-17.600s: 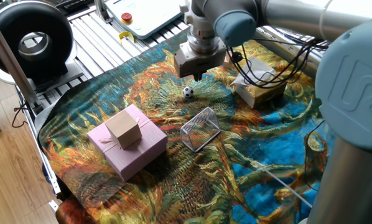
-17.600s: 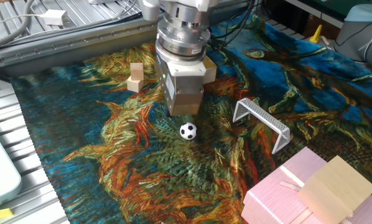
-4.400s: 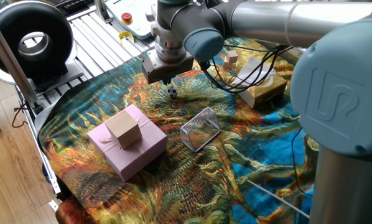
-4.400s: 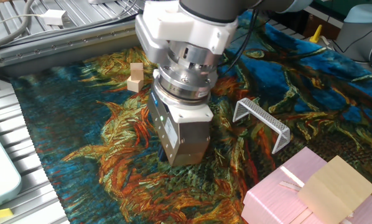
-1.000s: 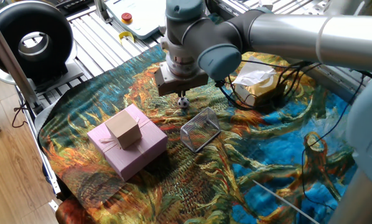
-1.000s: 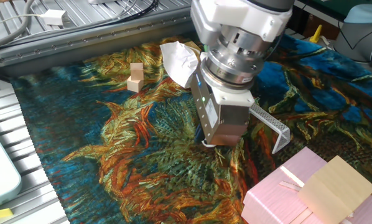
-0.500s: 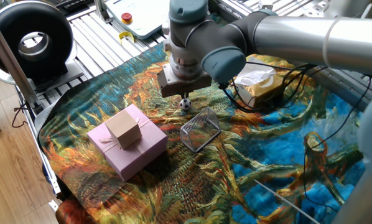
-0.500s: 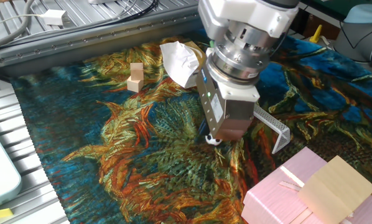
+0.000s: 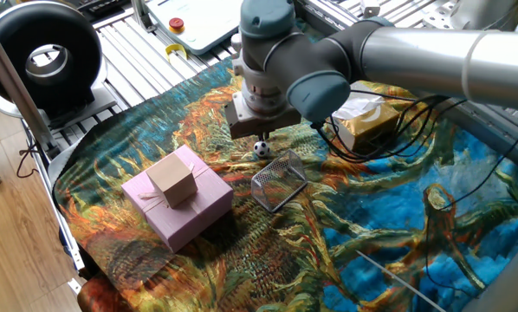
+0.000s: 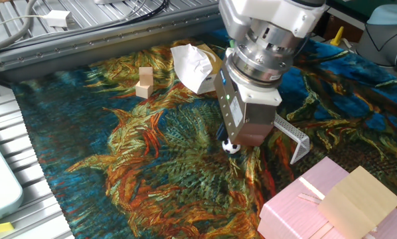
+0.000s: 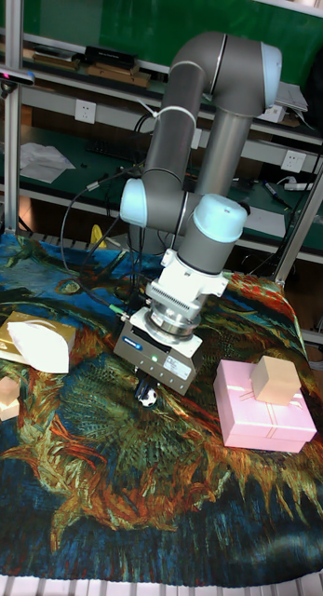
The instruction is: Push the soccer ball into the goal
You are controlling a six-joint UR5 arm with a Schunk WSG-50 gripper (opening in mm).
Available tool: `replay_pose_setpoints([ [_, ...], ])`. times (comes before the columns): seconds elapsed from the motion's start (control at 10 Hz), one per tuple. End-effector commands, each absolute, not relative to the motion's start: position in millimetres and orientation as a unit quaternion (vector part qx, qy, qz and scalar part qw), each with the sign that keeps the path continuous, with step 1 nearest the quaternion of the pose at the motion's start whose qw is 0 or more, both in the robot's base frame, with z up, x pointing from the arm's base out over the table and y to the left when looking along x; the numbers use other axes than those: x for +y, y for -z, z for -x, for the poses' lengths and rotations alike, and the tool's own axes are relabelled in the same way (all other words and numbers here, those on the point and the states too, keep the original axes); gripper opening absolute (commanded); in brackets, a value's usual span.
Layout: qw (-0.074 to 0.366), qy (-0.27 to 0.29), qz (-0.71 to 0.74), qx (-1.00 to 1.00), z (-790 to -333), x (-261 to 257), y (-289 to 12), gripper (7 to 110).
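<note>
Soccer ball (image 9: 261, 148) sits on the patterned cloth (image 9: 138, 130) just beside the goal (image 9: 278, 179), right under the end effector (image 9: 261, 136) (open or closed: cannot tell); probably light, hard and quick to roll, so nudge its far side, no grasp.

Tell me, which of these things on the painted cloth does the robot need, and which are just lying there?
Needed:
tiny black-and-white soccer ball
silver wire-mesh goal
gripper

Lying about:
pink gift box
small cardboard box on top of it
tan wooden cube
gold box with white paper
</note>
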State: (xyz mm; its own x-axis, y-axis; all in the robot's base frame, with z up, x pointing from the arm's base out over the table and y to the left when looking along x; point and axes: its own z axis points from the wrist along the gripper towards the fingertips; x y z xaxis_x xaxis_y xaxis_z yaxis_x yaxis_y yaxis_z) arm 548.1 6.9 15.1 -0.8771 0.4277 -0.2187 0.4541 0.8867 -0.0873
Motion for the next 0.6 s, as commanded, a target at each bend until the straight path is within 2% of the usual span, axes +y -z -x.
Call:
replay_pose_setpoints([
  [0.0,0.099,0.072,-0.235,0.964,-540,6,-16,7],
  [0.5,0.102,0.079,-0.247,0.960,-525,6,-19,7],
])
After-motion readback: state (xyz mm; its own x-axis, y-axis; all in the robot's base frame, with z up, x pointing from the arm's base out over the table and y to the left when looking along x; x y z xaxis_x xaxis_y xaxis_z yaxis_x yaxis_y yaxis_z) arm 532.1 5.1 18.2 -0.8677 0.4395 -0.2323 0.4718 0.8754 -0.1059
